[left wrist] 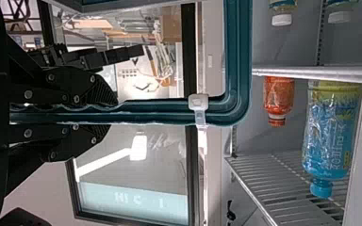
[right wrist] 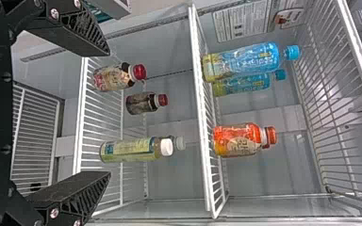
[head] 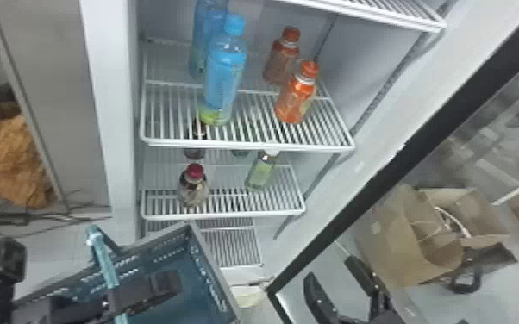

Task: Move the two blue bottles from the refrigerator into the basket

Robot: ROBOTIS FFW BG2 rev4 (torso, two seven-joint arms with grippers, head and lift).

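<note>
In the head view, two blue bottles stand one behind the other at the left of the refrigerator's upper shelf, the front one (head: 224, 77) partly covering the rear one (head: 202, 38). My left gripper (head: 142, 293) is over the basket (head: 211, 269) at the lower left; in the left wrist view that gripper (left wrist: 111, 112) is shut on the teal basket handle (left wrist: 155, 112). Low in front of the open door is my right gripper (head: 341, 286), below and right of the shelves. The right wrist view has this gripper (right wrist: 107, 114) open with nothing gripped, facing the shelves and both blue bottles (right wrist: 245, 61).
Orange bottles (head: 295, 97) share the upper shelf, right of the blue ones. The shelf below (head: 228, 212) holds dark bottles with red caps (head: 194, 185) and a green one (head: 262, 170). The door frame (head: 357, 189) slants along the right, a cardboard box (head: 401, 241) beyond it.
</note>
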